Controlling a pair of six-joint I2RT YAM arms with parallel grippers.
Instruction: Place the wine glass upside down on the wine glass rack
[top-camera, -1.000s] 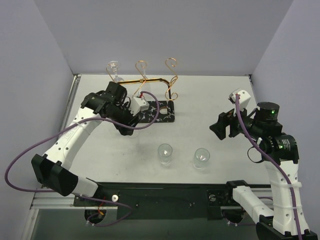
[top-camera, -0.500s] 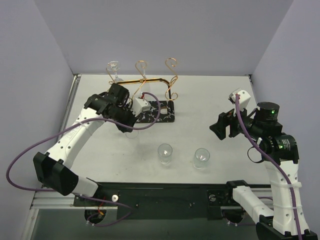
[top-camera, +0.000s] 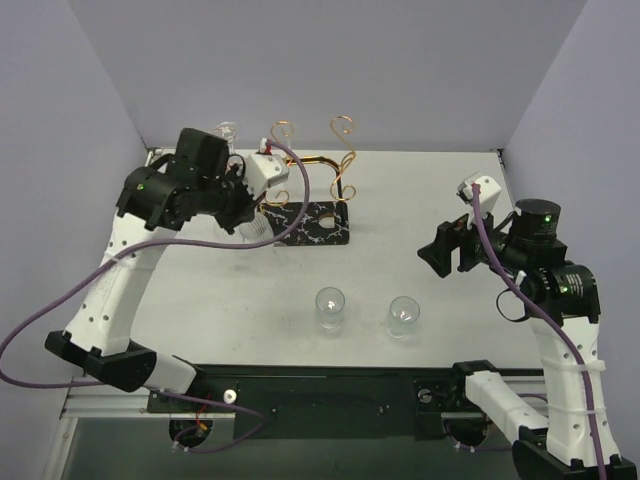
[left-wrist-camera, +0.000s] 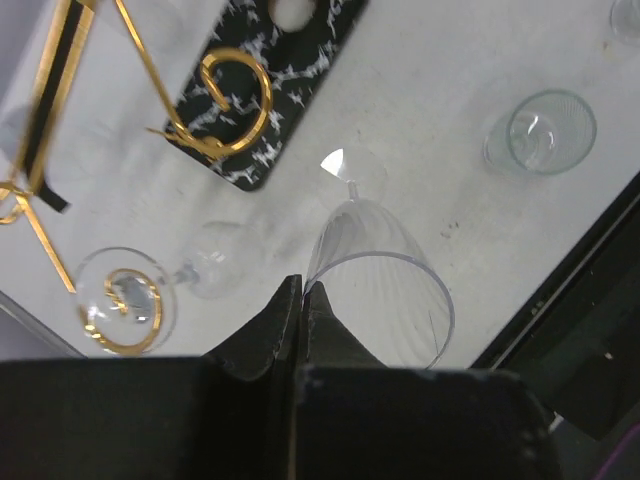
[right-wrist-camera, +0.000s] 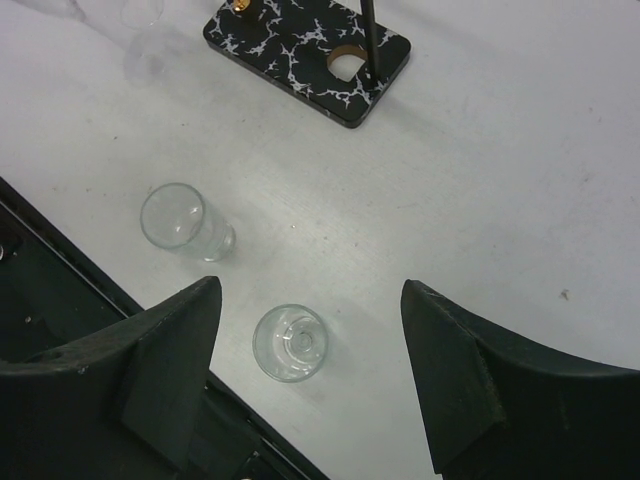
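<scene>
Clear thin wine glass (left-wrist-camera: 385, 290), rim pinched in left gripper (left-wrist-camera: 301, 292); curled copper-wire wine glass rack (left-wrist-camera: 285, 75), marbled black base; right gripper (right-wrist-camera: 310, 300) wide, holding nothing.

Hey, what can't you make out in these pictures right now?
- Top view: the left gripper is hidden under its own wrist; the wine glass it holds shows only faintly.
- Left wrist view: the wires of the rack run off the top-left corner.
- Right wrist view: the top edge cuts off the rack above its base.
</scene>
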